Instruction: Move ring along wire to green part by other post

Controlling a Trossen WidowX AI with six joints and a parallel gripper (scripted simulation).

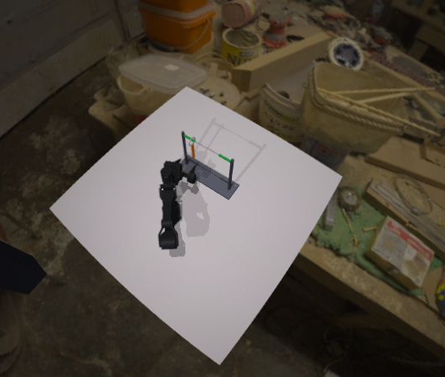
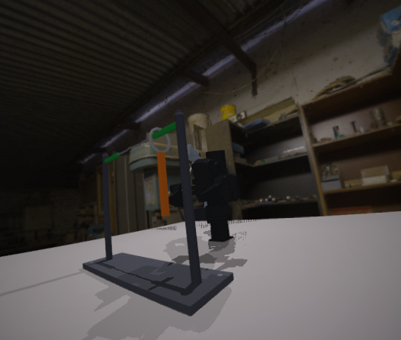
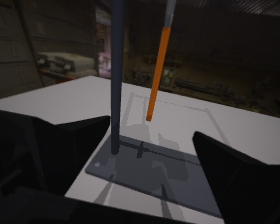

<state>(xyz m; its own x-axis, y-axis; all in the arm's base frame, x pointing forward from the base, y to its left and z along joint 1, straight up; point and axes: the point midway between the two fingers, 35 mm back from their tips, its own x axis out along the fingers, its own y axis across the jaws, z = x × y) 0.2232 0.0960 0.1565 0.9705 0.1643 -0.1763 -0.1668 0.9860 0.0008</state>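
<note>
The ring (image 1: 194, 139) (image 2: 169, 142) hangs on the green part (image 2: 165, 130) of the wire next to one post (image 1: 184, 148) (image 2: 188, 198) (image 3: 116, 75), with the wire through it. Its orange handle (image 1: 193, 150) (image 2: 163, 184) (image 3: 158, 75) hangs down freely. The other green part (image 1: 225, 158) (image 2: 112, 158) is by the other post (image 1: 231, 175) (image 2: 107, 206). The thin grey wire (image 1: 208, 149) runs between them. My gripper (image 1: 188, 169) (image 3: 151, 127) is open and empty. In the wrist view the handle is ahead of the spread fingertips, between them from side to side. In the exterior view the near post partly hides the gripper.
The dark base plate (image 1: 217, 182) (image 2: 126, 263) (image 3: 141, 175) carries both posts and lies low in front of the fingers. In the wrist view the near post stands ahead, just inside the left fingertip. The white table top (image 1: 242, 254) surrounds the arm and the stand.
</note>
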